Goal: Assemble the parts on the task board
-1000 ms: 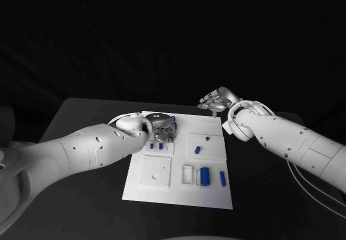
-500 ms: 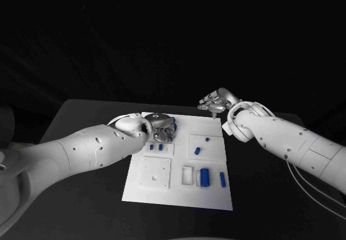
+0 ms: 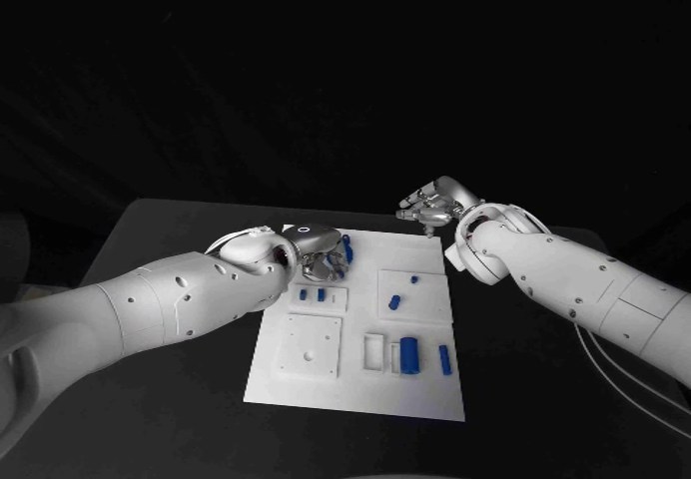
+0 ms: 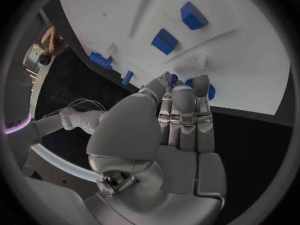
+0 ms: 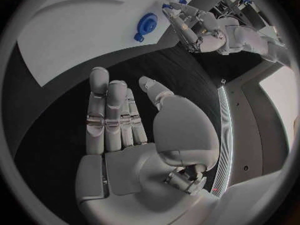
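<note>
Working the far left corner of the task board (image 3: pixel 360 384) with the left hand (image 3: pixel 315 251), fingers drawn close together and seemingly pinching a slim blue part (image 3: pixel 347 249) upright just above the white surface. Keeping the right hand (image 3: pixel 432 205) out of the job for now, hovering over the black table (image 3: pixel 173 230) just beyond the board's far edge, fingers straight, thumb apart, holding nothing.

Judging the assembly as barely under way. Leaving a pair of small blue pieces (image 3: pixel 310 293) lying in the left middle tray, two more small pieces (image 3: pixel 396 297) loose on the raised plate right of them, and a thick blue cylinder (image 3: pixel 409 353) with a thinner one (image 3: pixel 443 357) lying side by side at the near right. Leaving the square plate with holes (image 3: pixel 313 342) at the near left unfilled. Not showing clearly enough whether any part is already sitting in its final socket.
</note>
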Tool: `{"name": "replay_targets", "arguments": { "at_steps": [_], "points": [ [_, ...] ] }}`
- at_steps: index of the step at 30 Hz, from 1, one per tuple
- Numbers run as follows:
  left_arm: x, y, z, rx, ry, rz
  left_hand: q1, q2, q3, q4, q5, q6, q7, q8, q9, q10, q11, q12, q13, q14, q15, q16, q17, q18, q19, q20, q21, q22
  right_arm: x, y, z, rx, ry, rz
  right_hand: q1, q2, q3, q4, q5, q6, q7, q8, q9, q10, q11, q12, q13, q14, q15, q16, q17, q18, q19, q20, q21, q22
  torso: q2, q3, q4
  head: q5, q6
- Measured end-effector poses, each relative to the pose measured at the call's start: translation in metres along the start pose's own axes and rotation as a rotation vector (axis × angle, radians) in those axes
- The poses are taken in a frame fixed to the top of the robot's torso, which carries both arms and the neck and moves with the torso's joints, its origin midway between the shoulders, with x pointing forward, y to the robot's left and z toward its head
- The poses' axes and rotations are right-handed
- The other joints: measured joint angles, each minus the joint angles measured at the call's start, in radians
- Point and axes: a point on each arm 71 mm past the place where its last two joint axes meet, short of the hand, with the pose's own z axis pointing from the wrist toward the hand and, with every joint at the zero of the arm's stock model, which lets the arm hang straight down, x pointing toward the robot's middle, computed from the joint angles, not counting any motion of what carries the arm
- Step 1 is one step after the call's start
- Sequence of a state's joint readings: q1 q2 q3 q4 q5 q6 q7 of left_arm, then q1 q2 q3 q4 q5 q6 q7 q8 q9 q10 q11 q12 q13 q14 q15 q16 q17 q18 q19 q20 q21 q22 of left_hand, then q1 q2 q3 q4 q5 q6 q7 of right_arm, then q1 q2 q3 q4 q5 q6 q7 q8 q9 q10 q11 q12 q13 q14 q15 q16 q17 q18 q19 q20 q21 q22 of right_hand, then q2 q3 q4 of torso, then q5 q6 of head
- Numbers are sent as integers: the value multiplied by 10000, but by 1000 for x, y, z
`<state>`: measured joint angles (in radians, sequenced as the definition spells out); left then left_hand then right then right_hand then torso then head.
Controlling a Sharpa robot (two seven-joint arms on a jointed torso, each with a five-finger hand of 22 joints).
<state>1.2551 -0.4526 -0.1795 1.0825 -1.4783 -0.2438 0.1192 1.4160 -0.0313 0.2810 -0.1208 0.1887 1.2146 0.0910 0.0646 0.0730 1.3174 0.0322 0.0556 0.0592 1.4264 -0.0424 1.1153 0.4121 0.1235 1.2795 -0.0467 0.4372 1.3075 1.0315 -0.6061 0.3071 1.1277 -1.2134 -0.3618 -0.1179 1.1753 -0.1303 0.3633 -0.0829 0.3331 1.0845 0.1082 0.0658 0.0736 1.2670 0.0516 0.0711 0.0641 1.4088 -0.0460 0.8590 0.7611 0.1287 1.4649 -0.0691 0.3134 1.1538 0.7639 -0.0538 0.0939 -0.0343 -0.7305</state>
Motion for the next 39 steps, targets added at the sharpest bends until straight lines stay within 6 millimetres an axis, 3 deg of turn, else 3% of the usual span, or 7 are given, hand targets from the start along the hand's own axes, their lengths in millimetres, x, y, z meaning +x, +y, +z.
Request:
{"name": "replay_targets", "arguments": {
  "at_steps": [21,39],
  "points": [
    [-15,22,-29,-526,-326,-872,-1,-2,26,-27,-1,-1,-1,-17,-26,-8,1,-1,-8,13,13,0,1,-7,-21,-20,0,-1,-4,-4,-1,51,-51,-52,0,0,0,0,48,0,-1,0,0,0,0,0,1,0,0,-1,-23,76,0,0,0,-34,-4,-7,8,15,-20],
    [-13,35,-33,-960,9,-883,-2,-3,26,-26,-1,-3,-2,-37,-23,-12,2,-2,2,13,13,0,1,-27,-37,-36,0,6,-5,-4,-2,51,-52,-54,0,0,-30,30,47,-1,-1,0,0,0,0,1,2,0,0,-2,-32,78,0,0,0,-45,7,11,-20,133,6]
  ]
}}
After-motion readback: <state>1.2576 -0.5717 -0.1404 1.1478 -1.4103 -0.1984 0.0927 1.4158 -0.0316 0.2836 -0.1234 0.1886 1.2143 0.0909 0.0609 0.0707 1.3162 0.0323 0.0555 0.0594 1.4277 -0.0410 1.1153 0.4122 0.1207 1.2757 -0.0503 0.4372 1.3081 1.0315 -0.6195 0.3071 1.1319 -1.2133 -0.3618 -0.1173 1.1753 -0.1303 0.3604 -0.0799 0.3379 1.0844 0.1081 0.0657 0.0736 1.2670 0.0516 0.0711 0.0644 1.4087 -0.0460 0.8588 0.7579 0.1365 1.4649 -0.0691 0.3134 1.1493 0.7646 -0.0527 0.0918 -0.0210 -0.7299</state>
